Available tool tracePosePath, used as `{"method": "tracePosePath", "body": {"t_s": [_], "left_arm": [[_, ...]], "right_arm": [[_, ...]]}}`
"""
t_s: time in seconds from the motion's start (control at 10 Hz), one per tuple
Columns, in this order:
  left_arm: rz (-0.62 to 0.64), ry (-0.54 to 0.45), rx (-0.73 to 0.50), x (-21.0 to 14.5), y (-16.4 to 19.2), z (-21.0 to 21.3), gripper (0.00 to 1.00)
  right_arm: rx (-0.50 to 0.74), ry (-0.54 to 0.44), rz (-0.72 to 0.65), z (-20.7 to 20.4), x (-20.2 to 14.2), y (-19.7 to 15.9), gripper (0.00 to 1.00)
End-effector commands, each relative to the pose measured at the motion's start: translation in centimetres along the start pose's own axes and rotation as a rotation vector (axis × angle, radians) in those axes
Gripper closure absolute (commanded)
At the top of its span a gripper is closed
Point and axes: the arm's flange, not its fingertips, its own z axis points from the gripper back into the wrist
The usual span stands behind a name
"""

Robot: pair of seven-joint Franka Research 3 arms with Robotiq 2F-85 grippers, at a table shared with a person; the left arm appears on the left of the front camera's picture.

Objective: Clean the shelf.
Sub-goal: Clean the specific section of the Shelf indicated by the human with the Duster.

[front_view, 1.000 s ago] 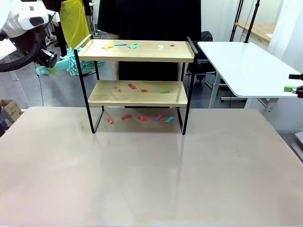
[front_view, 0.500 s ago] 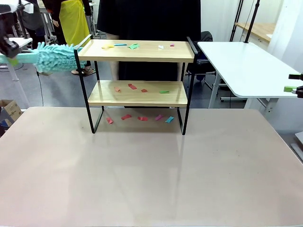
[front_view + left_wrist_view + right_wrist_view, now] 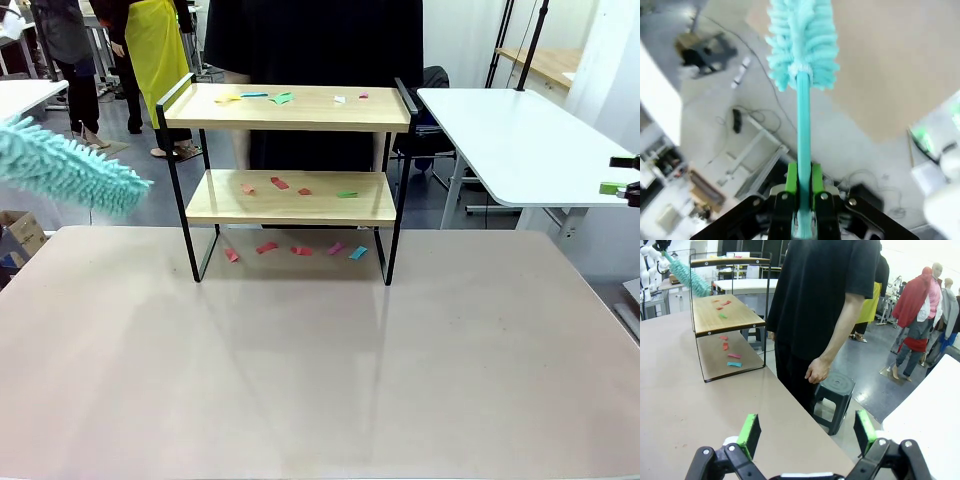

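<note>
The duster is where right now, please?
The duster hangs at the front view's far left, left of the shelf, held in the left claw.

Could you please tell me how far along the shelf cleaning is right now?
Done: the left hand is shut on the duster. In hand: the duster hangs in the air left of the shelf, not touching it. Left: all the sweeping, since paper scraps lie on the top board, the lower board and the table beneath. The right hand is open.
</note>
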Motion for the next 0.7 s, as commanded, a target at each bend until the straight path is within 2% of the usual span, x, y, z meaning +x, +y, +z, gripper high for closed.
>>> {"method": "tracePosePath", "body": {"t_s": [0.0,0.2,0.3,0.4,0.6], "left_arm": [[-0.312,0.055,0.019,-0.9,-0.9,2.3,0.87],[-0.615,0.174,-0.039,-1.0,-3.5,2.7,0.87],[-0.721,0.171,-0.077,-0.8,-4.5,2.6,0.87],[-0.803,0.197,-0.079,-0.7,-5.3,2.7,0.87],[-0.87,0.18,-0.109,-0.2,-6.4,2.6,0.87]], "right_arm": [[-0.01,0.012,-0.007,-0.3,0.9,0.2,0.0],[-0.01,0.012,-0.007,-0.3,0.9,0.2,0.0],[-0.01,0.012,-0.007,-0.3,0.9,0.2,0.0],[-0.01,0.012,-0.007,-0.3,0.9,0.2,0.0],[-0.01,0.012,-0.007,-0.3,0.9,0.2,0.0]]}}
